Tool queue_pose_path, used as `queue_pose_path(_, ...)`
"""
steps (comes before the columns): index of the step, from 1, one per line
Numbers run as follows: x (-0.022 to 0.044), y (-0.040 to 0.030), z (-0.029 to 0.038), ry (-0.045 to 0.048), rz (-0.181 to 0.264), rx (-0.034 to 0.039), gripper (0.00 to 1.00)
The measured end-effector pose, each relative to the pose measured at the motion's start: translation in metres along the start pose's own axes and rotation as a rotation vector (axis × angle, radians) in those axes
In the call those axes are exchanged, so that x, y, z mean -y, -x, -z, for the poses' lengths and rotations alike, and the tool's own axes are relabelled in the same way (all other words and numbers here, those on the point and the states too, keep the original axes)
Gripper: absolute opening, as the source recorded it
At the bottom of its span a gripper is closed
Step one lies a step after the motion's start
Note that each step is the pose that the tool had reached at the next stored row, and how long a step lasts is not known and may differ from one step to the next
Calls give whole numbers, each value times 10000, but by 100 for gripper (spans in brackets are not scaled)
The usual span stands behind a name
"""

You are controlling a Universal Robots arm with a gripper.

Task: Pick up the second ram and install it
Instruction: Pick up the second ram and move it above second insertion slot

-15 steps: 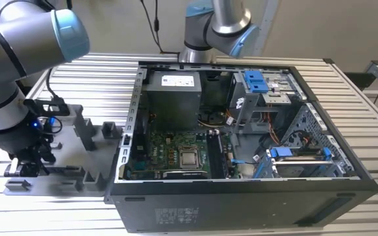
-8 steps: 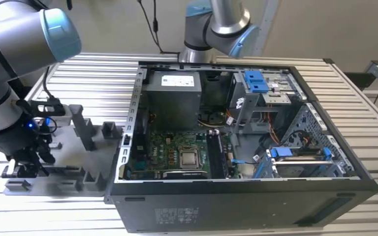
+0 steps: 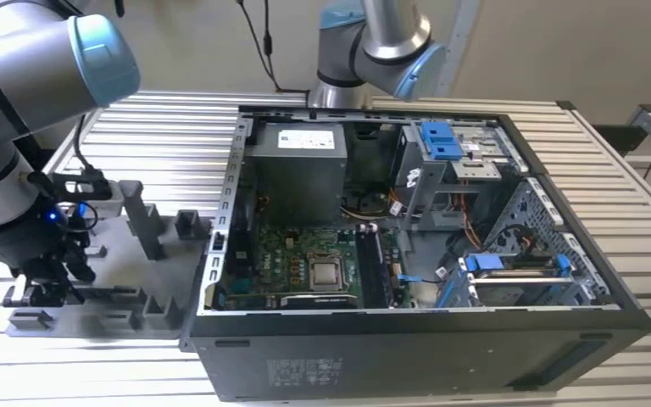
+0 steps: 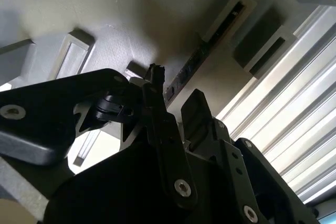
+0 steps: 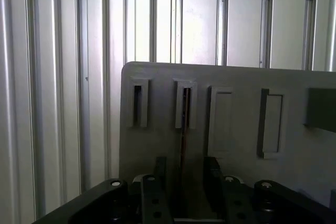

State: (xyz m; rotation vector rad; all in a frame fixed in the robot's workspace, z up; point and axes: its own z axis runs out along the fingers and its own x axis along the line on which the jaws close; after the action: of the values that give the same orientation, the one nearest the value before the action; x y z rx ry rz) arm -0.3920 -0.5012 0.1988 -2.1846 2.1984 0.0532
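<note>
The second ram stands on edge in a slot of the grey holder tray, seen as a thin dark strip. In the second wrist view the ram runs along the same slot toward my fingers. My gripper is open and low over the tray, with one finger on each side of the ram and a small gap on both sides. In the exterior view my gripper hangs over the holder tray at the exterior view's left, beside the computer case.
The open computer case fills the middle, with the green motherboard, its dark memory slots and the power supply inside. A second arm stands behind the case. Upright posts rise from the tray. The table is ribbed metal.
</note>
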Motion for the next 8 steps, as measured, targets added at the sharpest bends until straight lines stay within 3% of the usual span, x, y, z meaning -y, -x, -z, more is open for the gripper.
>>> queue_pose_path(2, 0, 0, 0, 1, 1, 0, 42)
queue_pose_path(6, 0, 0, 0, 1, 3, 0, 27)
queue_pose_path(8, 0, 0, 0, 1, 4, 0, 27)
